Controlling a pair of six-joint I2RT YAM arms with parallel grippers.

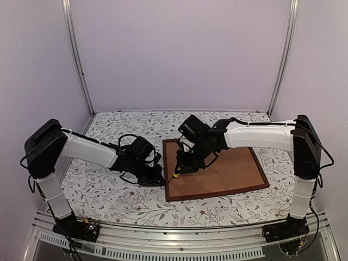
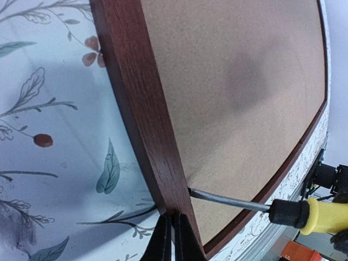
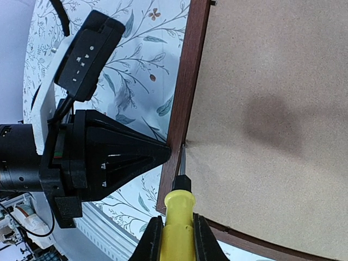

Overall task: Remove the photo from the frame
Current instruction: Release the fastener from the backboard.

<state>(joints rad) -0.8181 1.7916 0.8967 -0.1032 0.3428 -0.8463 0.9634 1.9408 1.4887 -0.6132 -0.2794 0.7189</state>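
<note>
The frame (image 1: 217, 194) of dark reddish-brown wood lies face down on the table, with the plain brown backing board (image 1: 231, 168) filling it. The photo is hidden. My right gripper (image 1: 187, 160) is shut on a yellow-handled screwdriver (image 3: 178, 215). The screwdriver's tip sits at the seam between the board (image 3: 272, 109) and the frame's left rail (image 3: 187, 81). My left gripper (image 2: 174, 231) is shut, its tips pressed against the outer edge of that rail (image 2: 141, 109), just opposite the screwdriver shaft (image 2: 228, 201).
The table wears a floral cloth (image 1: 109, 190). A metal rail (image 1: 174, 239) runs along the near edge, with both arm bases on it. Light walls and two upright posts close off the back.
</note>
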